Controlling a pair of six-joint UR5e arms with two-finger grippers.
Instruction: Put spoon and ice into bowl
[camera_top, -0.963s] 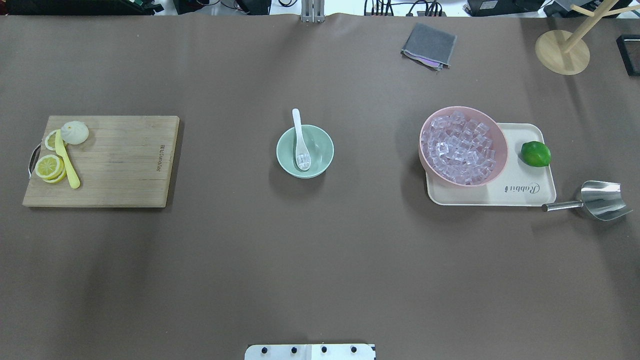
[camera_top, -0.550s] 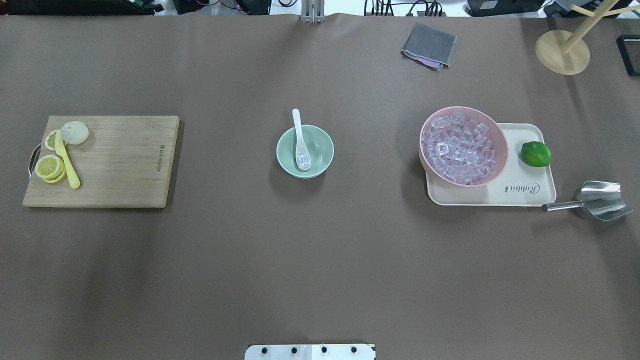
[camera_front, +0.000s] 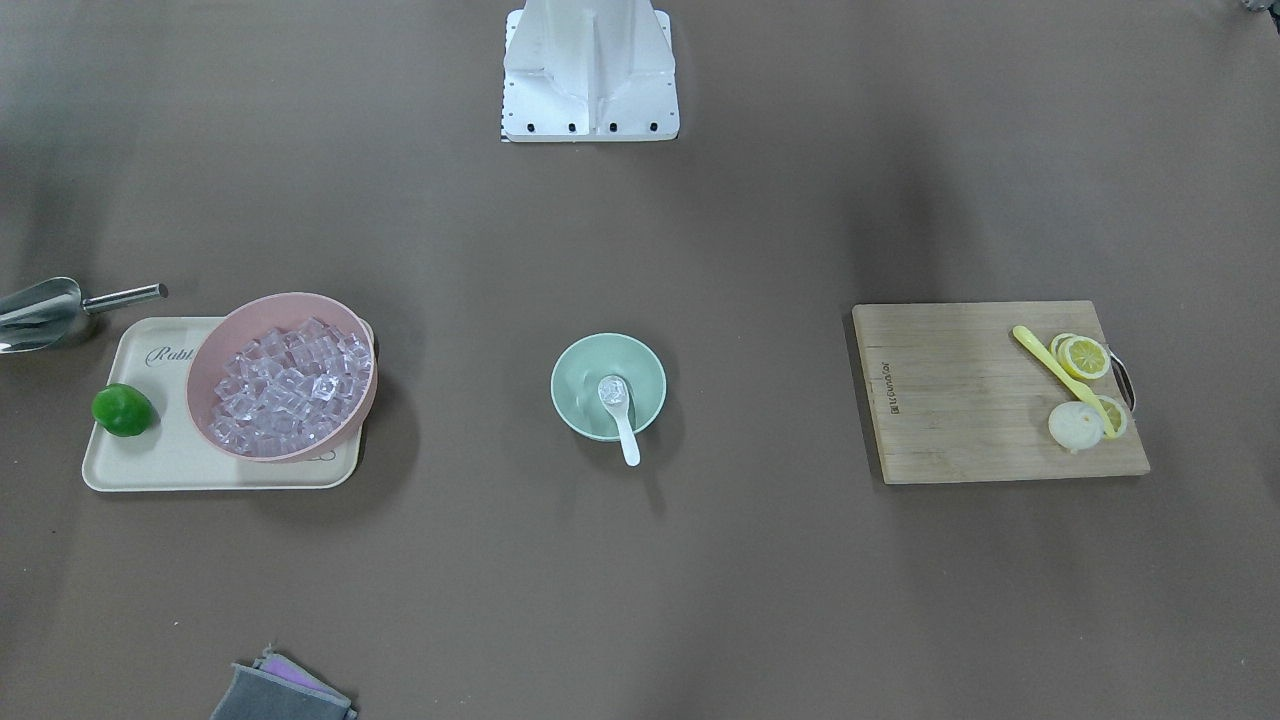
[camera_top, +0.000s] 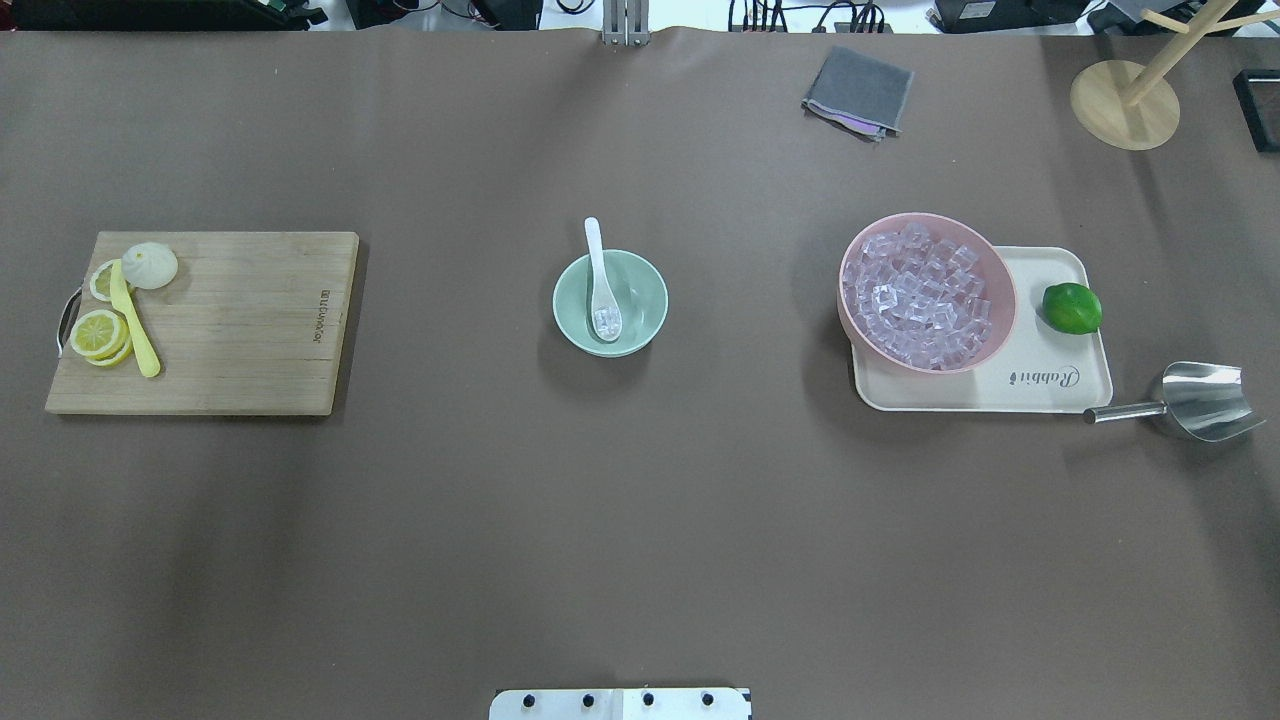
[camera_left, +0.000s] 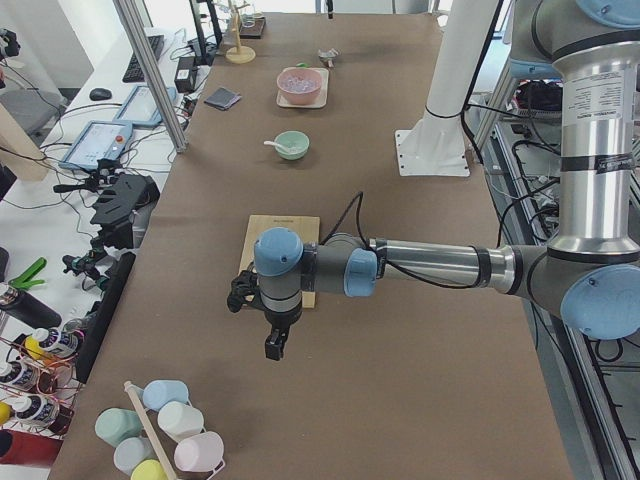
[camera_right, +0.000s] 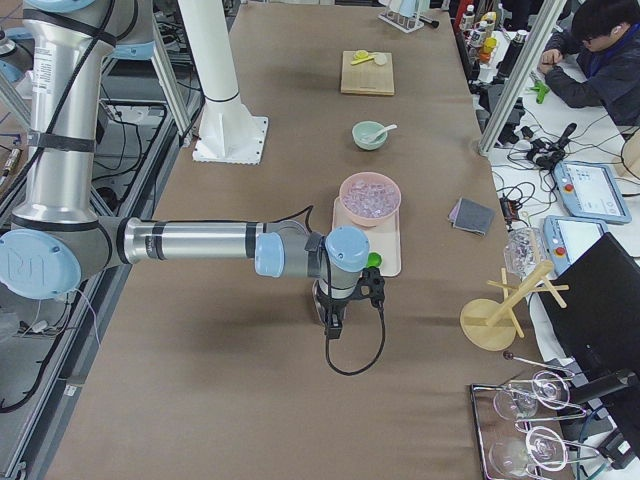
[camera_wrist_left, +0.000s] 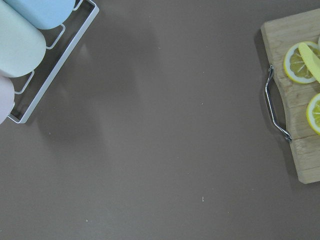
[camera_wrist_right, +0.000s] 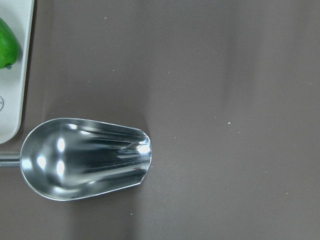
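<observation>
Overhead and front-facing views look down from opposite sides, sharing the bowl (camera_top: 650, 292).

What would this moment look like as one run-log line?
spoon: in bowl, handle over rim | ice: cube in spoon's scoop | left hand: beside cutting board | right hand: by metal scoop | hands open/shut: unclear

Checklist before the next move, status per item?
1. Spoon in bowl: ok, scoop inside, handle over the rim.
2. Ice cube in bowl: ok, sitting in the spoon's scoop.
3. Left claw away from bowl: ok, hanging beyond the cutting board.
4. Right claw away from bowl: ok, near the metal scoop.
5. Claws open or shut: cannot tell, side views only.
</observation>
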